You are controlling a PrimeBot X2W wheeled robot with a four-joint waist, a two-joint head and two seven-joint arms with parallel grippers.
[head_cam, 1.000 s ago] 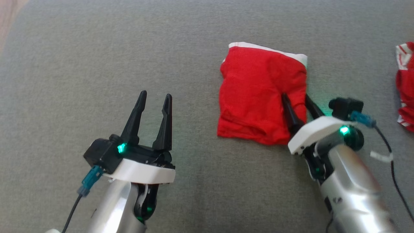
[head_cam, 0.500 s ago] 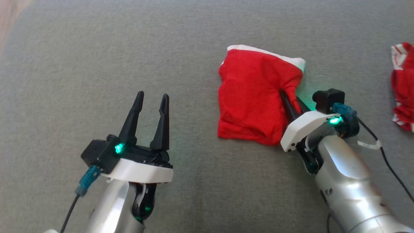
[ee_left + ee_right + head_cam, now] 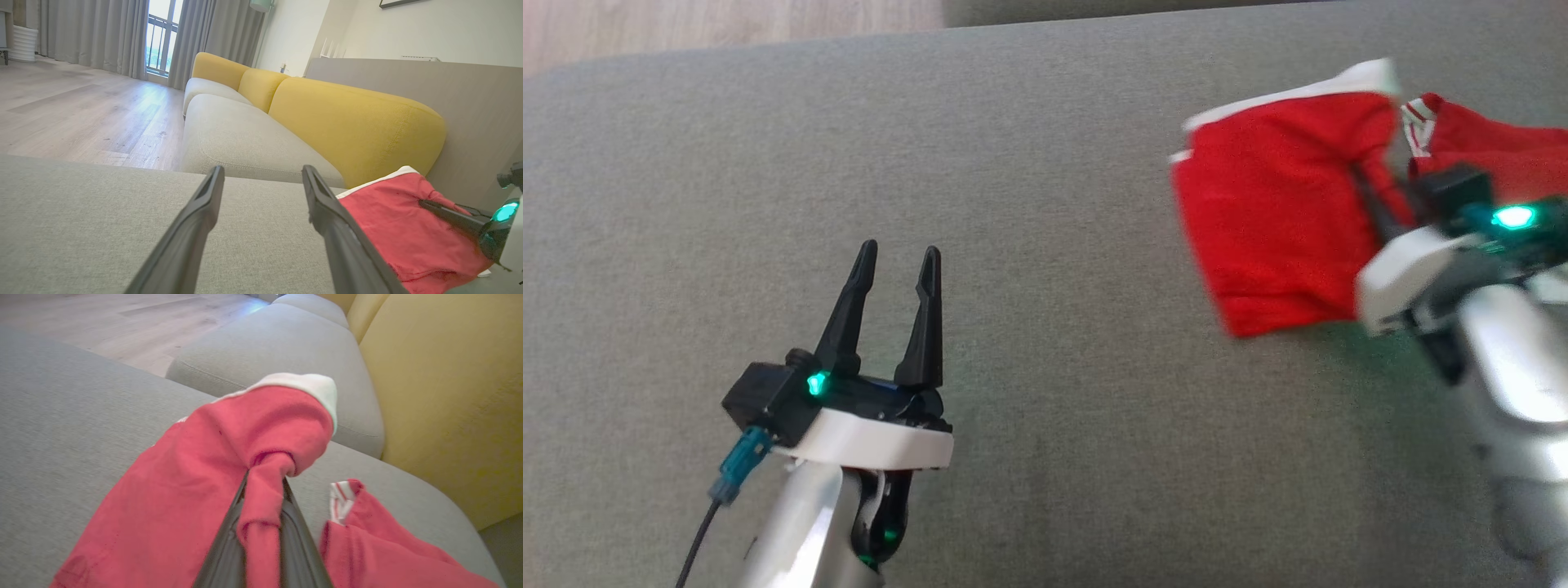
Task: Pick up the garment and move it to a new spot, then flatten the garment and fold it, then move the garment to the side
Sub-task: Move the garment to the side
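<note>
up at 2 o'clock the right gripper (image 3: pixel 1372 186) pinches a fold of the red garment (image 3: pixel 1274 220), while at 7 o'clock the left gripper (image 3: pixel 895 261) gapes empty.

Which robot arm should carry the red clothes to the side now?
The right. The right gripper is shut on a bunch of the folded red garment. The left gripper is open over bare grey cushion, apart from it.

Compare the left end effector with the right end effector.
The left end effector stands open, holding nothing; the right end effector is shut on a pinch of the red garment. The left end effector is over grey cushion, apart from the garment; the right end effector sits at its right edge. Both are dark and two-fingered.
</note>
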